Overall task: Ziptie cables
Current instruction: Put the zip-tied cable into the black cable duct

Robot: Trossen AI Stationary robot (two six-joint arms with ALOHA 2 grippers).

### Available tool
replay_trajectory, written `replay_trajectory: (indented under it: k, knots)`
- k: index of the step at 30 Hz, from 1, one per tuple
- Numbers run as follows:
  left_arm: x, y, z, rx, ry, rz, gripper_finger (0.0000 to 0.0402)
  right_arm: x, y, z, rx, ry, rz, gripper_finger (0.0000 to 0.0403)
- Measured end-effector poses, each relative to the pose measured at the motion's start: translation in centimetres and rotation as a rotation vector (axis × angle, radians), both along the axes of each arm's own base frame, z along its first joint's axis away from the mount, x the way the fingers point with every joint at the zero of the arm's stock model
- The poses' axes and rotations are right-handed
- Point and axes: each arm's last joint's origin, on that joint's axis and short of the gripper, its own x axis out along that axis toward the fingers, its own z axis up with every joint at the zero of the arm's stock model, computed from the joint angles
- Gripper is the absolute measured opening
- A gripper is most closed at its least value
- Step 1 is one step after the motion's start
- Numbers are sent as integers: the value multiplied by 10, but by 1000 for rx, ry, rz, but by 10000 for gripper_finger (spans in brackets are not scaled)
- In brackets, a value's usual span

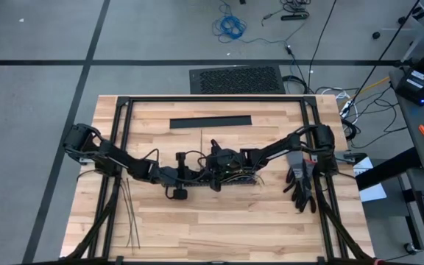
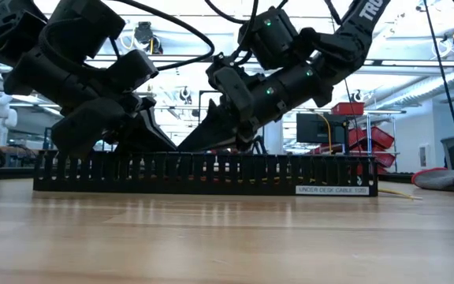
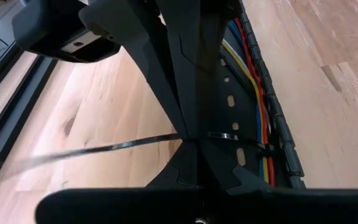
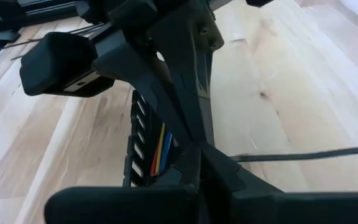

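Now:
Left hand: clenched on ziptie, for tensioning.
Right hand: clenched on the ziptie's other end, cinching cables.

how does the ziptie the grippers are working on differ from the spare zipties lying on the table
The ziptie in use runs across the duct and its coloured cables, pinched in the shut left gripper. The spare zipties lie loose on bare wood near the left edge of the table, touching nothing else. The one in use is alone; the spares are several, fanned out. All are thin, dark, straight strips.
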Motion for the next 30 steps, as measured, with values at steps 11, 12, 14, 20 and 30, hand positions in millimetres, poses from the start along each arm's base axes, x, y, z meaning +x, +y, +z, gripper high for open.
replay_trajectory:
  k: [11, 12, 14, 20, 30]
  knots:
    - [0, 0, 1, 3, -7, 2, 1, -1, -8, -2, 8, 30, -27, 0]
    - [0, 0, 1, 4, -7, 2, 0, -1, -8, -2, 10, 31, -30, 0]
    - [0, 0, 1, 4, -7, 2, 0, -1, -8, -2, 13, 33, -33, 0]
    - [0, -2, 1, 7, -8, -8, 0, -2, -9, -4, 23, 52, -61, 0]
    - [0, -5, 2, -1, -13, -49, 0, -4, -18, -10, 4, 89, -103, 0]
